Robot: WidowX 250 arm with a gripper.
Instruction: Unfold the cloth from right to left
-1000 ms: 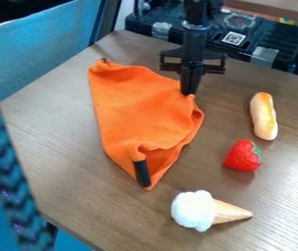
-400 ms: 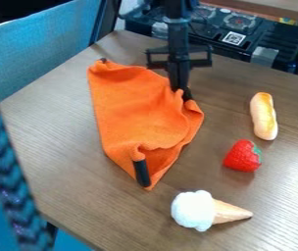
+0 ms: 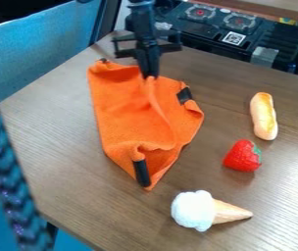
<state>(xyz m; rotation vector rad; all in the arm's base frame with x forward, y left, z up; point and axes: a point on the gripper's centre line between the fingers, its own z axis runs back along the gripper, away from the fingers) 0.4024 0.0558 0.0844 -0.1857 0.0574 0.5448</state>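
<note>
My gripper [image 3: 149, 74] hangs over the upper part of the orange cloth [image 3: 129, 115], its tips closed on a raised fold of the fabric. From the tips a ridge runs down toward the cloth's lower middle. The cloth lies partly folded on the table's left half. One dark corner patch shows at its upper right edge, another at its bottom end, and a small dark corner at its upper left.
Right of the cloth on the wooden table [image 3: 269, 206] lie a bread roll [image 3: 263, 116], a strawberry [image 3: 242, 156] and an ice cream cone [image 3: 207, 211]. A dark case [image 3: 234, 29] stands behind the table's back edge. A braided strand crosses the left foreground.
The gripper has moved left and slightly toward the back, drawing a fold of cloth with it. The dark patch at the cloth's upper right has come into view.
</note>
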